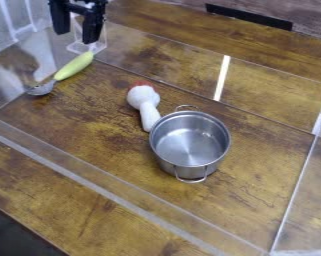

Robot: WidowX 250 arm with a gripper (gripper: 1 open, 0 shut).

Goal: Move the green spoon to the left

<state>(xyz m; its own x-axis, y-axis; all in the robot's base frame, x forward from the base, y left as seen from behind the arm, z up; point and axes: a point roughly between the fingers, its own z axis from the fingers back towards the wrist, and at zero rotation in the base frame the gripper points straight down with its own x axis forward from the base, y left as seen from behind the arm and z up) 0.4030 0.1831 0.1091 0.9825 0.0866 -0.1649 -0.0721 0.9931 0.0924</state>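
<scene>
a brown, streaked wooden tabletop (69, 170) shows glossy patches of light. clear, flat-sided transparent panels (303, 200) stand at the right.

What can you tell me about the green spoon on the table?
The green spoon has a pale yellow-green, elongated handle that looks plastic and a small silver bowl that looks metal. It lies flat on the brown wooden table, near the picture's upper left, its handle slanting up and rightward from the bowl. Nothing appears to touch it besides the table.
</scene>
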